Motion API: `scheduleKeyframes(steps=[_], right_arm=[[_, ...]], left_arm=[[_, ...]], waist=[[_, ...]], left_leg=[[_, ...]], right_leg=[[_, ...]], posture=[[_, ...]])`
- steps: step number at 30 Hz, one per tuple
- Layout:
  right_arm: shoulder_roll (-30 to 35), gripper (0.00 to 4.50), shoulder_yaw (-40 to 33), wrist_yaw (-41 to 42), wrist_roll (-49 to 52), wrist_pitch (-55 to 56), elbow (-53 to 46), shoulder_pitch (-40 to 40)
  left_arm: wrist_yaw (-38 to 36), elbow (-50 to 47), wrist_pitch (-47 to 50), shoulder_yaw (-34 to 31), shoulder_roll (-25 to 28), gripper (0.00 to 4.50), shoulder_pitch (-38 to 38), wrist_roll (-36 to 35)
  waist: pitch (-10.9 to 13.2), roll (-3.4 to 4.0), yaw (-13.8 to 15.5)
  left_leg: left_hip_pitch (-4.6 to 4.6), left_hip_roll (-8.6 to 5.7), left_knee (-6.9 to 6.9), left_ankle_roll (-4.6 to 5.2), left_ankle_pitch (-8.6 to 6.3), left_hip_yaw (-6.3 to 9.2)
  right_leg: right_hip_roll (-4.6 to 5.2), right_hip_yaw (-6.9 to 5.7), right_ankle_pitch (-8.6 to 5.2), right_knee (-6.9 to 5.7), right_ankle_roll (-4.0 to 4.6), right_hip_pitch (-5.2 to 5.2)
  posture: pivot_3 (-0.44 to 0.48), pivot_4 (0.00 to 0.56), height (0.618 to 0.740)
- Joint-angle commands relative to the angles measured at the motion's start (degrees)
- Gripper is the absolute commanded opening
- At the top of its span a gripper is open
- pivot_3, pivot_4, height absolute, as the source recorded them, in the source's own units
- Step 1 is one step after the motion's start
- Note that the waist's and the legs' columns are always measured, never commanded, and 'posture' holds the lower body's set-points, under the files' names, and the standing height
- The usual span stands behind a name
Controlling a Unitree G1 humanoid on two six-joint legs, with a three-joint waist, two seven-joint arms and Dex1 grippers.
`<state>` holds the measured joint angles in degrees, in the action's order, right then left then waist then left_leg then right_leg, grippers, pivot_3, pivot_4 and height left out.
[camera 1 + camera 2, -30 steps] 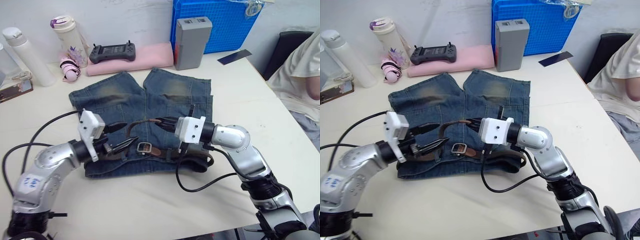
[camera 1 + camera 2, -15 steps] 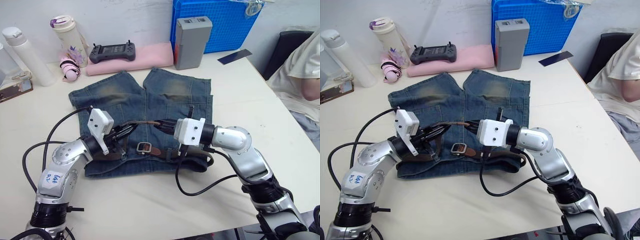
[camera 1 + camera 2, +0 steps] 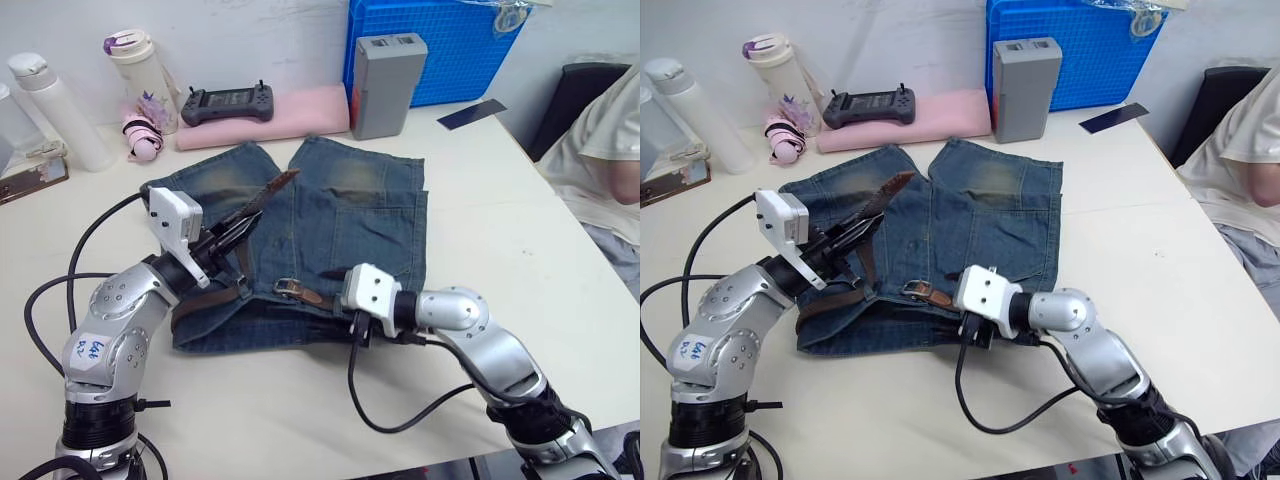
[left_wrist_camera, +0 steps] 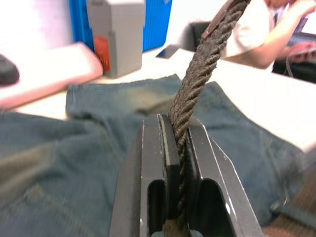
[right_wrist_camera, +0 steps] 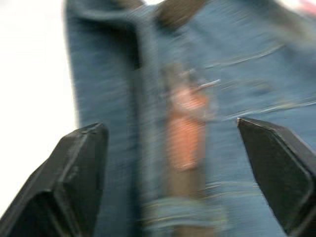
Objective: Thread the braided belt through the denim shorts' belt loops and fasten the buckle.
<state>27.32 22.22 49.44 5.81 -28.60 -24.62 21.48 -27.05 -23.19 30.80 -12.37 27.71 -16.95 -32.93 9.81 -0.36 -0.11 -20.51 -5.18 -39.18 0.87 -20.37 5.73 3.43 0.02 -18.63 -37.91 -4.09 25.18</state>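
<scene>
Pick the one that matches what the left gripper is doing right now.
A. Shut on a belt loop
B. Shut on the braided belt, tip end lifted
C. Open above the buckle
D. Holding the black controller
B: the left gripper has its jaws shut on the braided belt, whose tip end rises above the denim shorts.
</scene>
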Motion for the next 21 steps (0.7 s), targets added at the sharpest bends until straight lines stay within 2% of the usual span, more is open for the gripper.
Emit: scheduleKeyframes(steps=[1,8,11,13,18,19,21], right_arm=[[-1.13,4.45,0.92,-1.81,-1.33,0.26,1.29,1.32],[-4.84,4.45,2.33,-6.97,-4.78,-1.84,6.13,2.83],[-5.3,3.69,2.21,-7.76,-5.14,-2.59,5.94,2.66],[-5.47,2.84,2.0,-8.48,-5.44,-3.49,5.66,2.66],[-6.27,0.28,1.75,-10.12,-5.7,-5.42,5.45,3.11],[-6.67,0.02,1.59,-10.6,-5.62,-5.86,5.32,3.28],[-7.73,0.02,0.86,-11.54,-5.13,-7.03,4.81,3.69]], left_arm=[[1.22,-3.56,1.24,-1.96,0.31,0.0,-1.15,-2.54],[1.92,-4.21,2.58,-3.0,0.9,0.0,0.04,-3.58],[2.13,-4.22,2.89,-3.74,1.23,0.0,0.91,-3.82],[2.27,-4.44,3.18,-4.45,1.48,0.0,1.53,-4.32],[2.9,-4.36,3.74,-6.31,1.73,0.0,1.8,-5.41],[2.47,-4.34,4.0,-6.33,2.29,0.0,2.24,-5.34],[0.41,-4.87,4.22,-5.29,3.96,0.0,4.43,-4.36]], waist=[[0.0,0.0,-0.04],[0.0,0.0,0.06],[0.0,-0.01,0.03],[0.0,-0.01,-0.02],[-0.01,-0.01,0.06],[-0.01,-0.01,0.02],[-0.01,-0.01,-0.05]], left_leg=[[0.0,0.01,0.0,0.0,0.0,0.0],[0.01,0.0,0.0,-0.04,0.02,0.01],[0.0,-0.01,0.01,-0.04,0.02,0.01],[0.0,-0.01,0.0,-0.04,0.02,0.01],[0.0,-0.01,0.0,-0.05,0.03,0.01],[0.0,-0.02,0.0,-0.05,0.03,0.01],[0.0,0.0,0.0,-0.05,0.03,0.01]], right_leg=[[-0.01,0.0,0.0,-0.01,0.0,0.01],[-0.01,-0.01,0.0,-0.02,0.0,0.03],[0.0,-0.01,0.0,0.0,0.0,0.03],[0.0,-0.01,0.0,-0.01,0.0,0.03],[0.0,-0.01,0.0,-0.04,0.0,0.03],[0.0,-0.01,0.0,-0.04,0.0,0.03],[-0.02,-0.01,0.0,-0.04,0.0,0.04]], posture=[[0.0,0.15,0.709],[0.0,0.15,0.709],[0.0,0.15,0.709],[0.0,0.15,0.709],[0.0,0.15,0.709],[0.0,0.15,0.709],[0.0,0.15,0.709]])
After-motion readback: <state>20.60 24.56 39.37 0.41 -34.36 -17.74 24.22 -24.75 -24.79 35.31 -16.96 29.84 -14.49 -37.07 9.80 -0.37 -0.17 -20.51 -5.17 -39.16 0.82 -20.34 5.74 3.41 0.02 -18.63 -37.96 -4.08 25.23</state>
